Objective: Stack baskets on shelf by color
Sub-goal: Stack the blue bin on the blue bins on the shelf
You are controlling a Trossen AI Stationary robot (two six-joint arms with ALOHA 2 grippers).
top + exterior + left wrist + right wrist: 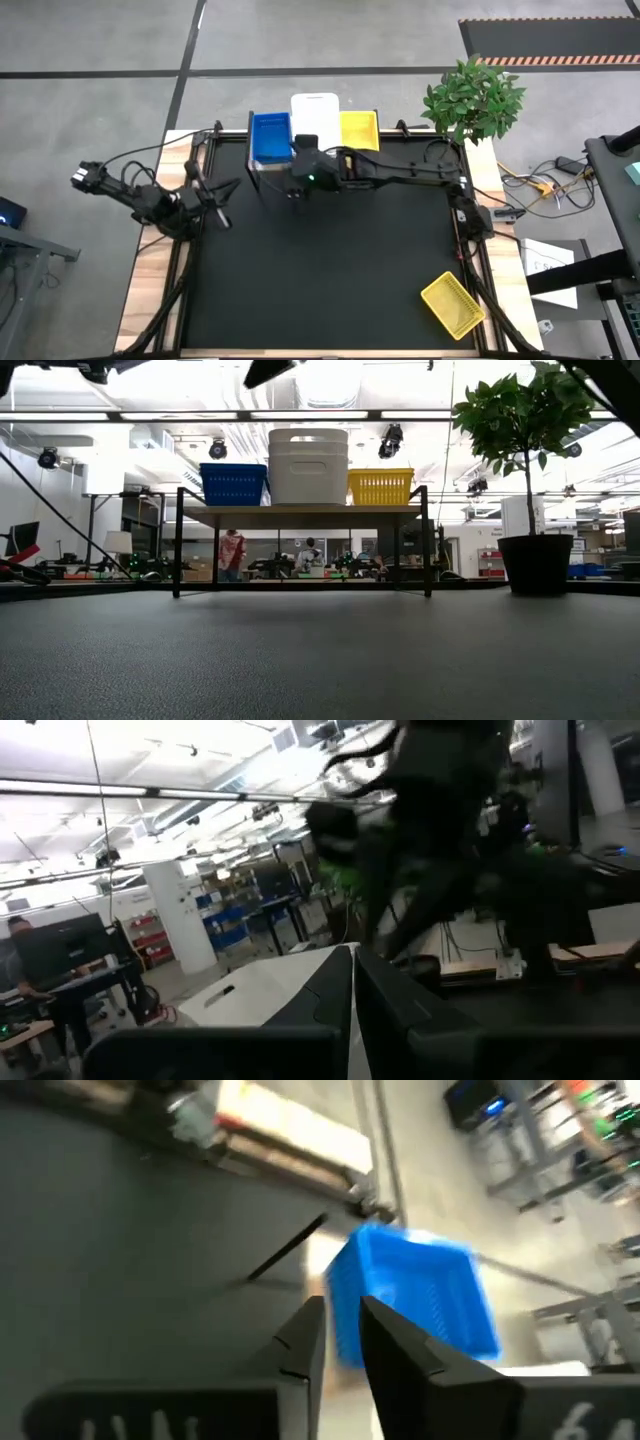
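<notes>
The left claw (pixel 228 187) waits pressed together near the tabletop's left edge. On the small wooden-topped shelf (pixel 300 514) at the far edge stand blue perforated plastic baskets (pixel 233 484), a taller white stack (pixel 307 465) and yellow ones (pixel 380 486). The right claw (pixel 340 1330) hovers beside the blue stack with a narrow gap between its fingers, pinching nothing. A lone yellow basket (pixel 453 304) lies near the front-right corner. Swinging away carelessly, the arm could clip the blue stack and shove it askew.

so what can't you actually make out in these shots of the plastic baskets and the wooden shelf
- High view: the right arm hides the shelf's front edge and its right gripper.
- Low view: how many trays are in the blue, white and yellow basket stacks; nested sides merge.
- Right wrist view: the blue stack's count; blur.
- Low view: the lone yellow basket; out of frame.
</notes>
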